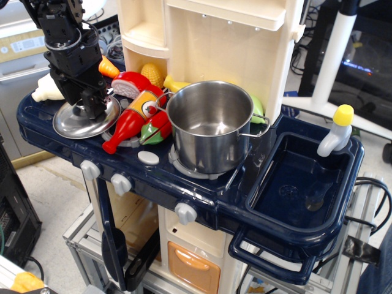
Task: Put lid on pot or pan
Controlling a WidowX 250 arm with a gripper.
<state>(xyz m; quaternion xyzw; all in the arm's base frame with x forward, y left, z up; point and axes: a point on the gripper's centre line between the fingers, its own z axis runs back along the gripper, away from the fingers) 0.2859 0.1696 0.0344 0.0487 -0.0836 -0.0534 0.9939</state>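
Observation:
The shiny steel lid (82, 123) lies at the left end of the dark blue toy stove top, its left rim slightly raised. My black gripper (87, 110) points down onto the lid's centre, where its fingers cover the knob; they look closed on it. The tall steel pot (209, 125) with wire loop handles stands open and empty on the right burner, well to the right of the lid and gripper.
Toy food lies between lid and pot: a red ketchup bottle (131, 121), a red-and-white piece (130, 84), a yellow corn (153, 73), a carrot (108, 67). The cream cabinet (208, 43) rises behind. A blue sink (300, 184) with a yellow-capped tap (335, 131) sits right.

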